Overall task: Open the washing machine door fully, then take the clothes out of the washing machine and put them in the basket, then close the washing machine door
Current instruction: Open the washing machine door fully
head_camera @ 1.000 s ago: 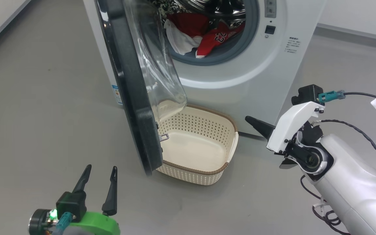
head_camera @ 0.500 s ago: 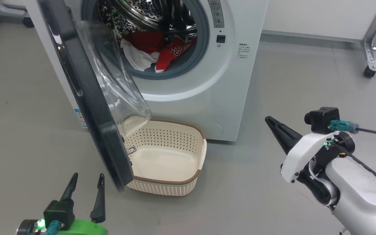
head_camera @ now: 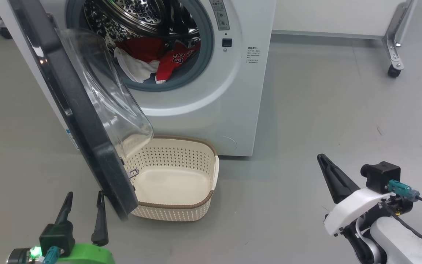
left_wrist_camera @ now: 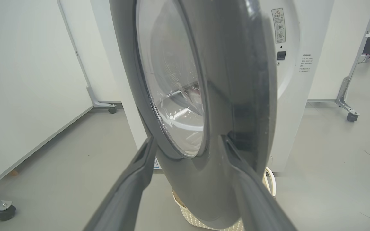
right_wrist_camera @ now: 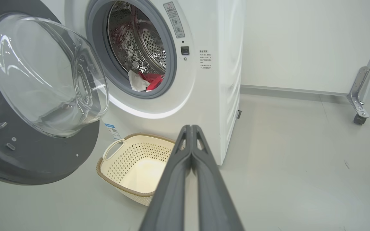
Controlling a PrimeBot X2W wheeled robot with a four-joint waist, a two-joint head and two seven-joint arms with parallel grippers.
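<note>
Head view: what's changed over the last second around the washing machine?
The camera shifted, so the whole scene slid. Beyond that, the right claw, shut, drew back from the washing machine towards the robot. Nothing was grasped or released. The left claw stayed open near the washing machine door; the clothes stayed in the drum, the basket empty.

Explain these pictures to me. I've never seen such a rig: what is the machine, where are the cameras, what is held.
A wheeled robot with two arms, each ending in a two-fingered gripper. One picture looks down from its head; the other two look along each wrist's fingers. The left gripper is open, the right gripper shut; neither holds anything. On the floor stands the washing machine, its door swung open, red clothes in its drum, the empty basket in front.
</note>
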